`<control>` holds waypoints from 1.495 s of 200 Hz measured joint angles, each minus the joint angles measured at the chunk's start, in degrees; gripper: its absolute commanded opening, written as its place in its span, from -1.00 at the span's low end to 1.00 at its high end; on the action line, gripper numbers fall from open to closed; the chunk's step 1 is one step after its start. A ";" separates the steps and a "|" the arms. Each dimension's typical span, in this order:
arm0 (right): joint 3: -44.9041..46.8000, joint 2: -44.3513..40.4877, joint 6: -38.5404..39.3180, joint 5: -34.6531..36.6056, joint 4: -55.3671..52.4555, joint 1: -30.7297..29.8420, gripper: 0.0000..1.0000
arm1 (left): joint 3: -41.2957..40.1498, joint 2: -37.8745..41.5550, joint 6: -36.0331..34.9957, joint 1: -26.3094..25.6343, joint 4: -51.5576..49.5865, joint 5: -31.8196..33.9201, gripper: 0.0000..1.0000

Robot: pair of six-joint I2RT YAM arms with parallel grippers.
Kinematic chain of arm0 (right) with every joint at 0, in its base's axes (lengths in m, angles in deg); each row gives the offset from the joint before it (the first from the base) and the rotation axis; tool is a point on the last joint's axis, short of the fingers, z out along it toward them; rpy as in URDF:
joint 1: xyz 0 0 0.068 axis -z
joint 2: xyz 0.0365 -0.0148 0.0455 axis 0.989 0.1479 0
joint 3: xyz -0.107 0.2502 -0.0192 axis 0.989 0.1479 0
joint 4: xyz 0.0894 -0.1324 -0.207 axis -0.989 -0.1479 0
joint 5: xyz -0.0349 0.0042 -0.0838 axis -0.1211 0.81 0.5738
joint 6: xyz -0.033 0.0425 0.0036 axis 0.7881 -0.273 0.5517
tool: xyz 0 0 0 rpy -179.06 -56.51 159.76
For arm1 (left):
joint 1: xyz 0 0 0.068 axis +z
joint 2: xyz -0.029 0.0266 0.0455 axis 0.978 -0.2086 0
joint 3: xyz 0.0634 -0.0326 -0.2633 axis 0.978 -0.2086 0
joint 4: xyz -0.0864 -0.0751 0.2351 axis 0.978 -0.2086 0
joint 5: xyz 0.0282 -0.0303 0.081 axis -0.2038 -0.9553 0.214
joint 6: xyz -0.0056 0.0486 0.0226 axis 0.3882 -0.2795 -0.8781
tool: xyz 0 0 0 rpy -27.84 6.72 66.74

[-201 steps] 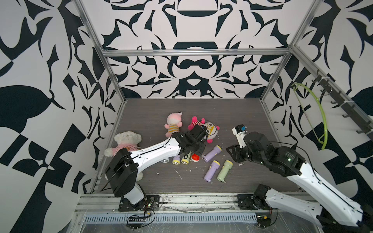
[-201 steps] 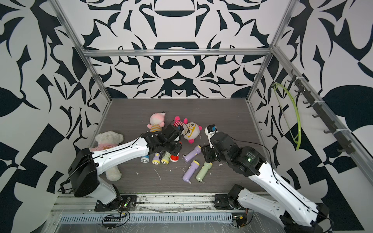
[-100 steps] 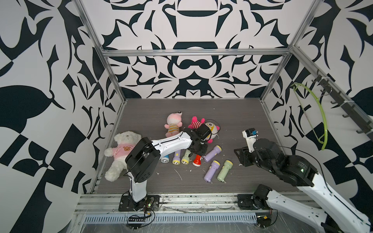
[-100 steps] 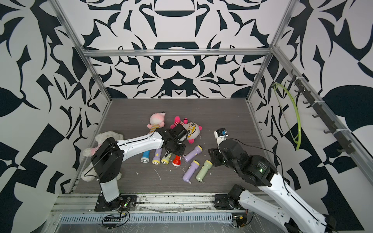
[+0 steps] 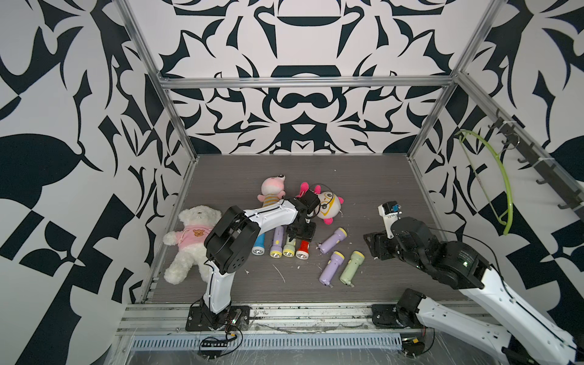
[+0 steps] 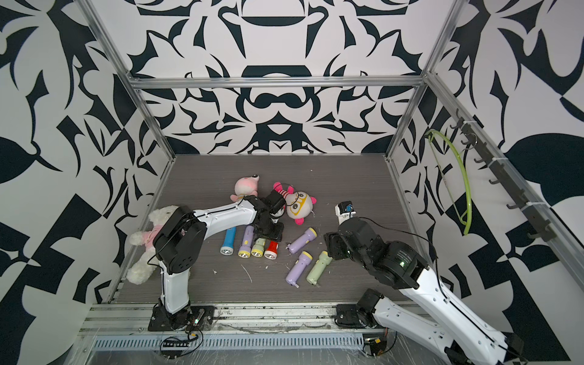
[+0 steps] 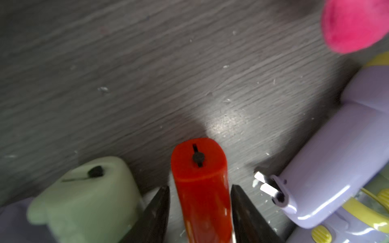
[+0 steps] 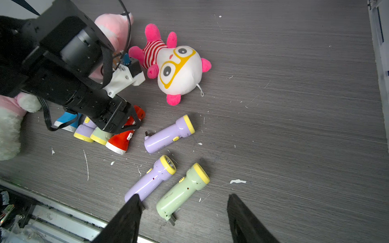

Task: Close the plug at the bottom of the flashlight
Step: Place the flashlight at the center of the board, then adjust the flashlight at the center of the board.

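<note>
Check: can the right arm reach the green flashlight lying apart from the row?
Probably yes. The open right hand points at the green flashlight and nothing lies between them; the left hand is away at the red flashlight.

Red flashlight [image 7: 200, 189]: smooth plastic, glossy, highlights along the barrel.
Lilac flashlight [image 7: 336, 168]: plastic, high gloss.
Pale green flashlight [image 7: 84, 195]: plastic, duller satin.
Tabletop [image 7: 147, 73]: grey wood-grain, matt, finely ridged.
Bespectacled doll [image 8: 179, 69]: short-pile plush cloth.
White bear [image 5: 192, 237]: shaggy plush.
Frame rail [image 5: 303, 81]: brushed metal.
</note>
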 measured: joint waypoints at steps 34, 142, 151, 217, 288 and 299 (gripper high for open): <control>1.42 1.73 -0.20 0.04 0.50 0.00 0.42 | 0.00 0.07 0.00 0.00 0.61 -0.22 0.09; 4.44 21.81 0.83 -3.85 11.43 5.53 -0.68 | -10.38 18.21 3.15 -1.79 11.41 -3.10 -0.03; 4.11 24.46 1.53 -5.25 12.39 6.78 -0.67 | -12.55 18.40 3.85 -2.36 13.31 -4.13 -0.03; 3.76 33.31 1.92 -10.67 16.37 8.11 0.11 | -23.87 19.67 6.78 -4.96 22.12 -9.51 0.02; -1.51 43.71 3.76 -10.97 19.32 8.83 0.14 | -25.64 21.14 9.05 -8.09 29.40 -12.04 0.01; -1.95 45.40 4.02 -11.06 20.31 9.70 0.14 | -25.38 20.20 9.27 -8.50 30.05 -12.31 0.01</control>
